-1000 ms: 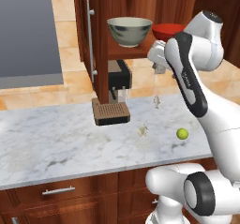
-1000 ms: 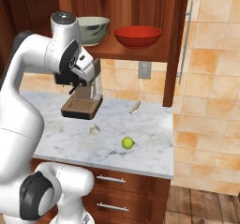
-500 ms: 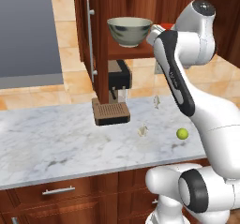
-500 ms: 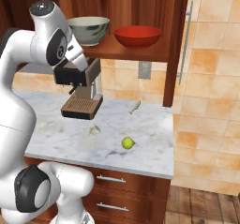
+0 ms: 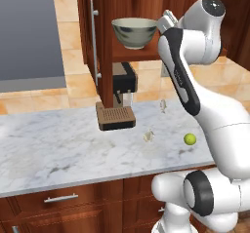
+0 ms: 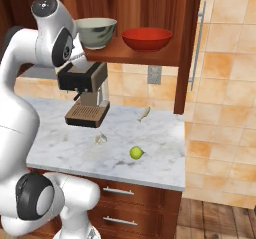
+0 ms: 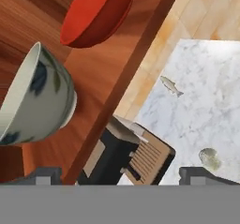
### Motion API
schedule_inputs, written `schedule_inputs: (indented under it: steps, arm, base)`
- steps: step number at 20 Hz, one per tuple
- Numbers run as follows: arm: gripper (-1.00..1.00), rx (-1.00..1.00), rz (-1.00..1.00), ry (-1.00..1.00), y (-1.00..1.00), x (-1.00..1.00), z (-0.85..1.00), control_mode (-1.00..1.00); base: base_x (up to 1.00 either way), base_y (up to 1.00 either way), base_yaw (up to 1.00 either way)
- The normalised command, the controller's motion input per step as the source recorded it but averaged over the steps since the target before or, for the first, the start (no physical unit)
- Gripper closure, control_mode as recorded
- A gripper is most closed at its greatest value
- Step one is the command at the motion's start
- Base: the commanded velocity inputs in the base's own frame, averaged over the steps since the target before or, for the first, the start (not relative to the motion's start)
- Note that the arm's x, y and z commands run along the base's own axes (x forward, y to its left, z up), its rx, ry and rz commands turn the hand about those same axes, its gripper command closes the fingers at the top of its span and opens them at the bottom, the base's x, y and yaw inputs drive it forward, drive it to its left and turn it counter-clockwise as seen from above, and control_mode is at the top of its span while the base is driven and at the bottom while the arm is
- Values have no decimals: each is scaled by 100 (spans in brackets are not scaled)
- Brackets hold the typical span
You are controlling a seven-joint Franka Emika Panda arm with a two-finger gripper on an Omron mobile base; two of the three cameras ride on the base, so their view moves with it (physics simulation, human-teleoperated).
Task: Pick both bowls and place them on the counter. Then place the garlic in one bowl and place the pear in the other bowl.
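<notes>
The grey-beige bowl (image 5: 134, 32) (image 6: 96, 32) (image 7: 33, 101) and the red bowl (image 6: 146, 38) (image 7: 96, 12) stand side by side on the brown wooden shelf (image 7: 93, 78). My gripper (image 7: 124, 176) (image 5: 165, 20) hovers at shelf height just right of the grey-beige bowl, open, with nothing between its fingers. On the white marble counter (image 5: 58, 154) (image 6: 165, 148) lie the small pale garlic (image 5: 149, 136) (image 6: 100, 139) (image 7: 209, 157) and, to its right, the yellow-green pear (image 5: 190, 139) (image 6: 135, 153). In the left base view my arm hides the red bowl.
A dark coffee machine (image 5: 119, 98) (image 6: 87, 95) (image 7: 126, 157) with a brown drip tray stands on the counter under the shelf. A small pale fish-shaped thing (image 5: 163, 105) (image 6: 144, 114) (image 7: 171, 86) lies near the back wall. An open cabinet door (image 5: 93, 42) hangs left of the shelf.
The arm has swung upward, lifting the hand from below the shelf to beside the grey-beige bowl. The jaws stay open. Bowls, garlic and pear have not moved.
</notes>
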Motion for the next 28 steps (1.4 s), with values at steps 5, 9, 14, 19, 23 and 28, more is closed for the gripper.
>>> schedule_inputs:
  steps: [5, 9, 14, 19, 23, 28]
  arm:
    - [-100, 22, -6, 0, -1, 53, 12, -100]
    - [-100, 17, 0, 0, 0, 55, 14, -100]
    - [-100, 4, 4, 1, 3, 54, 2, -100]
    - [-100, 1, 3, 0, 3, 54, 0, -100]
    - [-100, 1, 7, 0, 8, 53, 4, -100]
    - [-100, 3, 8, 2, 10, 49, 3, -100]
  base:
    - [0, 0, 0]
    - [0, 0, 0]
    - [0, 0, 0]
    - [0, 0, 0]
    - [0, 0, 0]
    - [0, 0, 0]
